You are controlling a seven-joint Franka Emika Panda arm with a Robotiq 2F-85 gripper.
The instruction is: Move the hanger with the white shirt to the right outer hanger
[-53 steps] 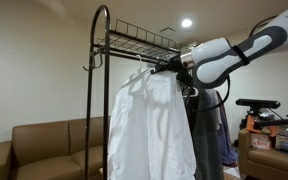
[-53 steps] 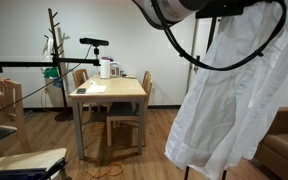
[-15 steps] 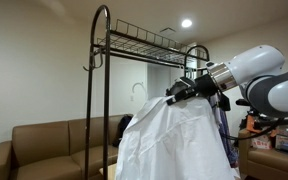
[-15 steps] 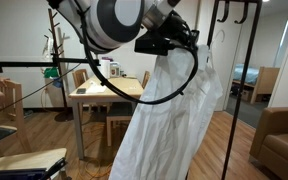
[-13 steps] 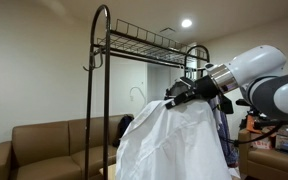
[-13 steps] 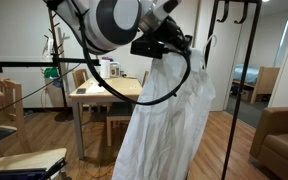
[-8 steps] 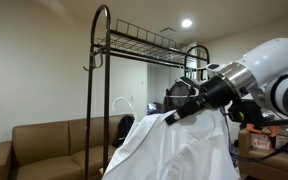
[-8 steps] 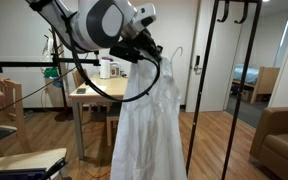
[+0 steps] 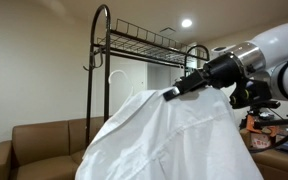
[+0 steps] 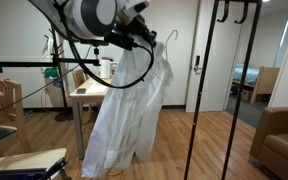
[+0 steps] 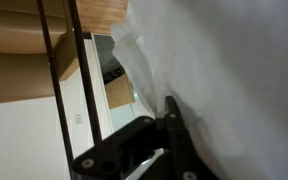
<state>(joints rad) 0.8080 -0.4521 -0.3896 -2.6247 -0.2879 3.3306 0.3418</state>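
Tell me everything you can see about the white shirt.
The white shirt is a long, thin, creased fabric garment. It hangs on a hanger whose hook pokes out above, held in mid-air by the gripper at its shoulder. It drapes tilted, tail flaring outward, apart from the rack.

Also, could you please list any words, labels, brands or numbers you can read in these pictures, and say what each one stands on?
No text can be read in any view.
White shirt: no print or label shows.
Boxes at the edge of an exterior view: any print is too small and blurred to read.
Container on the wooden table: too small to read.
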